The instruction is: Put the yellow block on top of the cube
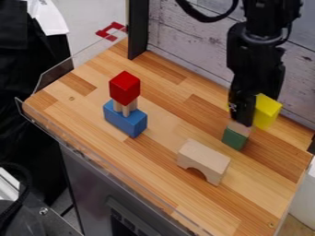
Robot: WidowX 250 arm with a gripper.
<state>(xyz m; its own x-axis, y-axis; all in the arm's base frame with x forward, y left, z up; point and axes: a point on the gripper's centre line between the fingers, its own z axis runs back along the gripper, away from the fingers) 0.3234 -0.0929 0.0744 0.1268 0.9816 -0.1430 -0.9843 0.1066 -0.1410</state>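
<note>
Comes down from top edge at upper rt of frame, w/ black arm [258, 55] and gripper [252, 113]. Is clamped on yellow blk [268, 110], w/ near finger in front of it and most of yellow face visible to the rt. Holds yellow blk at rt side of frame, near back edge of wooden tabletop [154, 156]. Find just below gripper, at rt of ctr, the green cube [234, 138] w/ small lt-wood piece [241, 128] on its top. Cannot tell contact or gap btwn yellow blk and this wood piece.

See in lower ctr, a bit to the rt, the pale arch blk [203, 159], w/ opening toward lower L. Note at L of ctr one small tower: at bottom the blue blk [125, 120], on it the pale wood pegs [126, 108], on top the red cube [125, 87].

Note also black post [138, 30] at top, L of ctr, and gray plank wall [184, 41] behind tabletop, upper ctr to rt. Find red piece [111, 31] at upper L, beyond clear rim [58, 73] of tabletop. See loop of black cable [209, 18] near top edge, just L of arm.
</note>
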